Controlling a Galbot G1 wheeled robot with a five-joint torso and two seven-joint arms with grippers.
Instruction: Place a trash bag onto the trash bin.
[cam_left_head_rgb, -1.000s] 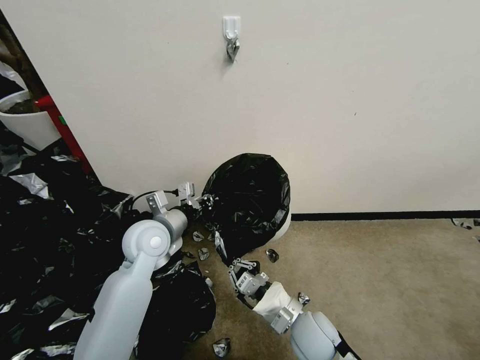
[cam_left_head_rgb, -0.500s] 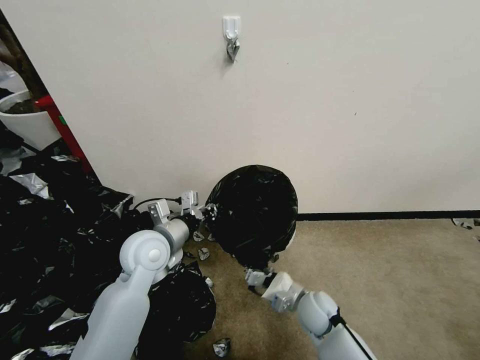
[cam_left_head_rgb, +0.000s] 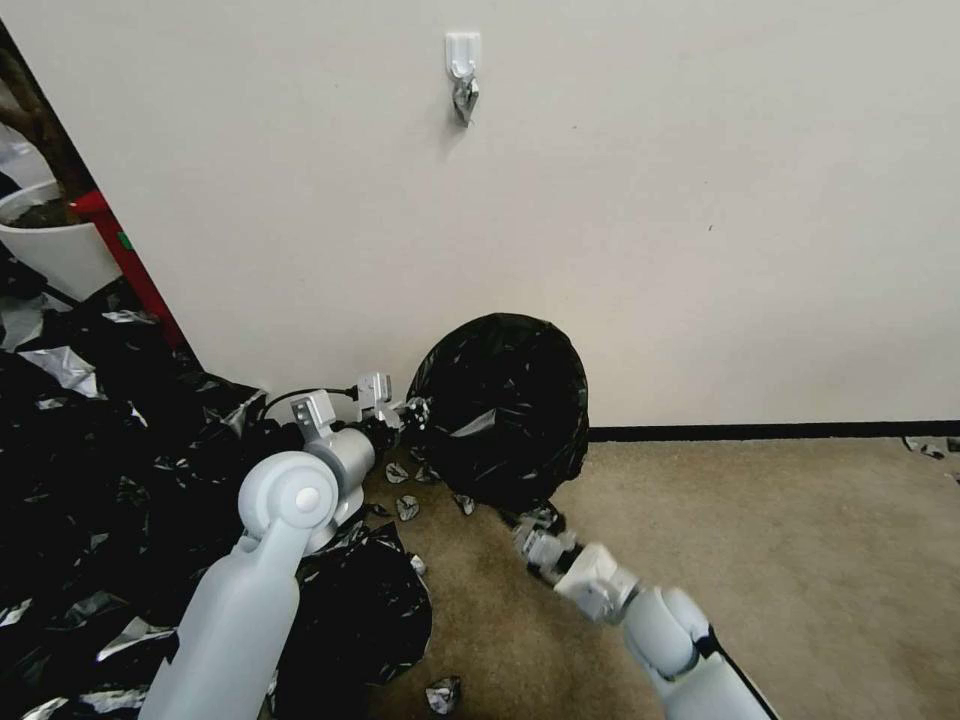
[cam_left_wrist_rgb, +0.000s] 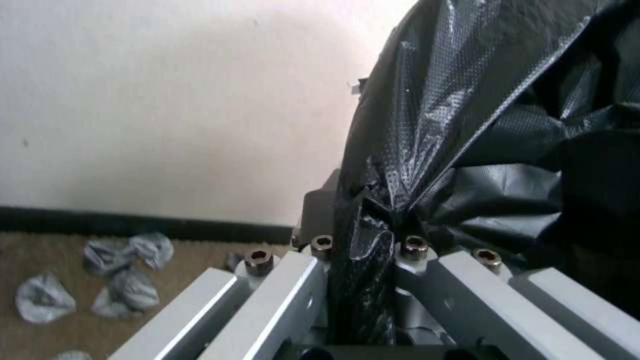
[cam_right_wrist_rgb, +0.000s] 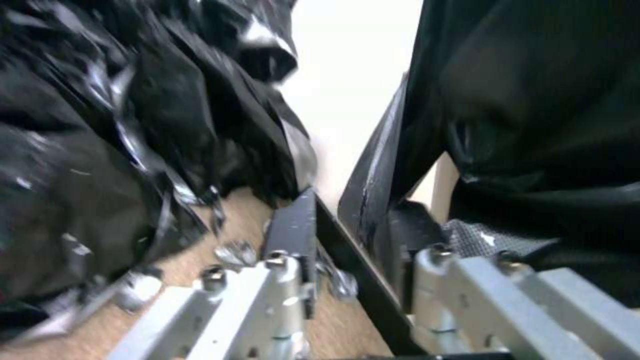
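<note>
The left hand (cam_left_head_rgb: 408, 412) is pressed together on a fold of the trash bag (cam_left_head_rgb: 505, 405) — in the left wrist view the black film (cam_left_wrist_rgb: 363, 260) runs down between its two fingers (cam_left_wrist_rgb: 293, 295). In the head view this hand sits at the bag's 9 o'clock edge.

The right hand (cam_left_head_rgb: 535, 530) is at the bag's 6 o'clock, low by the carpet (cam_left_head_rgb: 780, 560); in the right wrist view its fingers (cam_right_wrist_rgb: 297, 235) stand a little apart with a black edge of film (cam_right_wrist_rgb: 373, 190) between them, but whether they truly pinch it I cannot tell.

The bag is stretched round and dark against the wall (cam_left_head_rgb: 700, 250), draped over the trash bin (cam_right_wrist_rgb: 441, 185), of which a cream sliver shows under the film.

At 9 o'clock from the left arm lies a heap of black sheeting (cam_left_head_rgb: 90, 450), with small silvery scraps (cam_left_head_rgb: 405, 507) on the carpet between heap and bag. A wall hook (cam_left_head_rgb: 462, 55) sits at 12 o'clock.
</note>
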